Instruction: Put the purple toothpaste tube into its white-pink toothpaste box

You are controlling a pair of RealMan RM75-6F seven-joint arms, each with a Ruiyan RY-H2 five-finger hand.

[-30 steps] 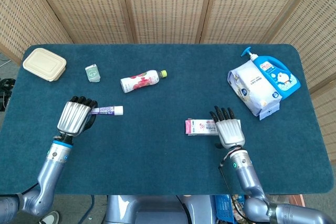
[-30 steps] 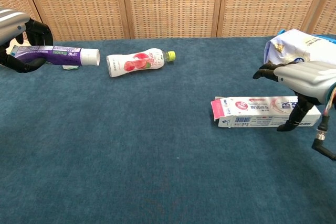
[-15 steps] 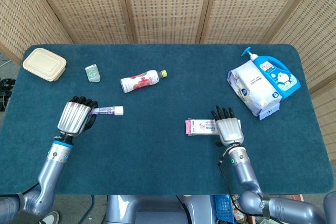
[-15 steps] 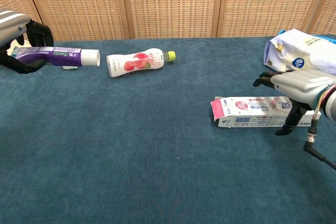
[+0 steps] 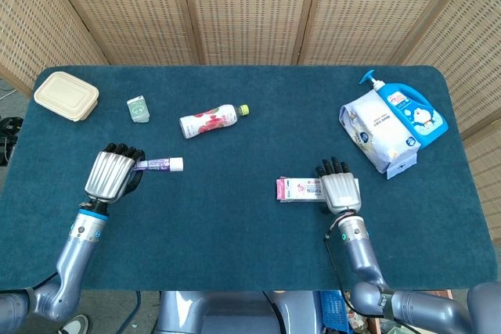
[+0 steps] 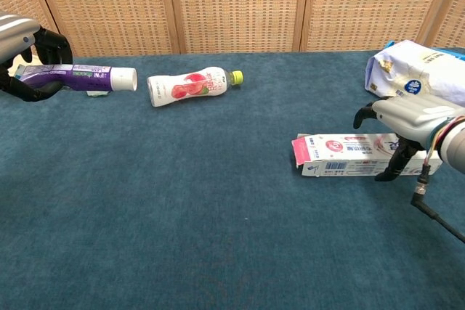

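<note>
The purple toothpaste tube [image 5: 160, 165] with a white cap is held in my left hand [image 5: 113, 174] at the table's left, cap pointing right. In the chest view the purple toothpaste tube [image 6: 80, 75] sticks out level from the left hand [image 6: 29, 52], well above the cloth. The white-pink toothpaste box [image 5: 297, 190] lies flat right of centre, its pink end flap open toward the left. My right hand [image 5: 339, 190] lies over the box's right end. In the chest view the right hand [image 6: 407, 115] reaches across the top of the toothpaste box [image 6: 341, 156], thumb down at its near side.
A pink-labelled drink bottle [image 5: 207, 120] lies behind the tube. A small green pack [image 5: 138, 108] and a beige lunch box [image 5: 66, 95] sit at the back left. A white refill pouch [image 5: 374, 127] and a blue pump bottle [image 5: 411, 111] lie at the back right.
My right hand has sunk lower and slid a little left along the box, its thumb nearer the box's front side. The box, the tube and the left hand have stayed put.
</note>
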